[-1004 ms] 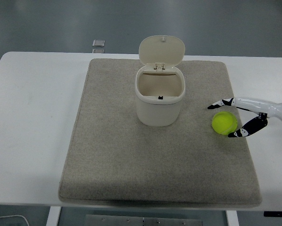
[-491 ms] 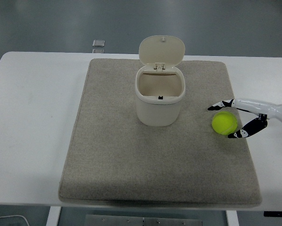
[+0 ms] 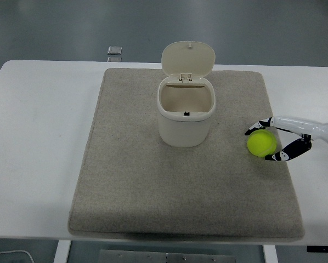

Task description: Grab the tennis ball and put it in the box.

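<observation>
**Right hand cupped around the ball beside the box**

The tennis ball (image 3: 261,143) lies on the beige mat (image 3: 153,208), to the right of the box (image 3: 185,116) and a little nearer the table's front edge than the box's base. A clear strip of mat separates ball and box; they do not touch.

The right hand (image 3: 287,137) reaches in from the right edge, low over the mat, its white forearm shell running nearly level and pointing toward the box. The fingers (image 3: 256,126) stretch along the far side of the ball, their dark tips ending just past the ball's upper left, on the box side. The thumb (image 3: 282,155) curves in below, at the ball's near right. Together they form a wide cradle with the ball between them. The upper fingers appear to lie against the ball's top; whether the thumb touches it cannot be told, and the ball rests on the mat, so the hand brackets it without a visible firm grasp.

The box stands upright at the mat's far middle, its hinged lid (image 3: 188,58) tipped back and open, its interior showing.

The mat lies on the white table (image 3: 38,137).
</observation>
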`<act>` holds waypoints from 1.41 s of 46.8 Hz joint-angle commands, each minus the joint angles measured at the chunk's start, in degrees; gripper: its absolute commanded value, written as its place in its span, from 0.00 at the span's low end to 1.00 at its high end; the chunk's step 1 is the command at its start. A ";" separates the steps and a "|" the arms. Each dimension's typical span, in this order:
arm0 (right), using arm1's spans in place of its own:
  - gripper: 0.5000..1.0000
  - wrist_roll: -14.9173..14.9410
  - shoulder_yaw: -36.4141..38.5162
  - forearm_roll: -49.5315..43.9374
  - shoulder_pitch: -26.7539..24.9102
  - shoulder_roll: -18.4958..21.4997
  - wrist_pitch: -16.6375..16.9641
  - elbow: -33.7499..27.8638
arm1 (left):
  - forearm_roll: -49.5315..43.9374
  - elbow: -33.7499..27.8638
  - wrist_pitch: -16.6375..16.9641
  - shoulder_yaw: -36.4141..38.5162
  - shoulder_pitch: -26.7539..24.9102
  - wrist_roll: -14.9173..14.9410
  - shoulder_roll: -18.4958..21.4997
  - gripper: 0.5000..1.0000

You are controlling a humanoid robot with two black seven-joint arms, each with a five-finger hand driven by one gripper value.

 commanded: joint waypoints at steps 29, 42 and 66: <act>0.00 0.00 2.72 1.23 0.88 -0.22 0.51 0.79 | 0.00 0.00 -0.01 0.02 0.00 -0.01 0.00 0.98; 0.00 0.00 3.07 1.84 2.72 -1.54 1.56 4.30 | 0.00 0.00 -0.01 0.02 0.00 -0.01 0.00 0.98; 0.00 0.00 11.50 8.43 4.57 0.39 11.15 9.49 | 0.00 0.00 -0.01 0.02 0.00 -0.01 0.00 0.98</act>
